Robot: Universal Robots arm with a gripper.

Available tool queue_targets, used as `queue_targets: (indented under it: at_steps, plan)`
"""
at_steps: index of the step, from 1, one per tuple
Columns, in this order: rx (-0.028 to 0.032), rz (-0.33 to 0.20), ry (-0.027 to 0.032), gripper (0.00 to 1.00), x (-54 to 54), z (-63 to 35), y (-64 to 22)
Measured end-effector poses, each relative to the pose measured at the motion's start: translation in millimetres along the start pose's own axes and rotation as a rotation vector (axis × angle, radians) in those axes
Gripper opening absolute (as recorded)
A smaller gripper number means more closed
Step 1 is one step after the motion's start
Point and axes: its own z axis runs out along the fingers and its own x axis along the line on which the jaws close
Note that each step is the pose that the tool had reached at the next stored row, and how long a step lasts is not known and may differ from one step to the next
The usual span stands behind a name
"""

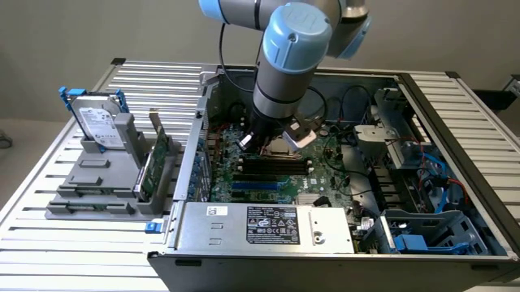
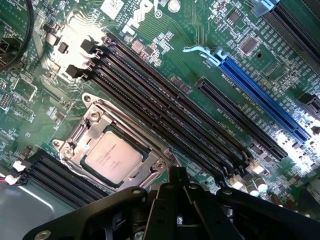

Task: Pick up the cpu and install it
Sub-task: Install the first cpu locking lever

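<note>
The cpu [image 2: 114, 157] lies flat in its socket [image 2: 90, 131] on the green motherboard [image 2: 200, 60], framed by the silver metal bracket, just ahead of the fingers [image 2: 176, 187] and apart from them. The fingers are closed together and grip nothing; their tips hang above the board beside the socket's corner. Beyond them run the long black memory slots [image 2: 165, 115], and farther off the blue card slot [image 2: 260, 97]. In the exterior view the arm [image 1: 286, 67] reaches down into the open computer case [image 1: 455, 121], which sits on the slatted table [image 1: 49, 243], with the hard drive [image 1: 99, 125] standing in a grey holder outside the case. Judging by how it lies, the chip looks already placed, so the work seems at the seating stage. The next move calls for the chip lying level and square in its socket.
</note>
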Motion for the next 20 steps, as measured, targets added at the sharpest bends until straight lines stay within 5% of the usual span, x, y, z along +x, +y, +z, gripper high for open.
queue_targets:
  at_steps: [11, 20]
  plan:
    - [-0.0117, 0.01, -0.0101, 0.11, -1.0, 1.6, -0.4]
    - [-0.0108, 0.014, -0.0136, 0.11, -1.3, 2.4, -0.6]
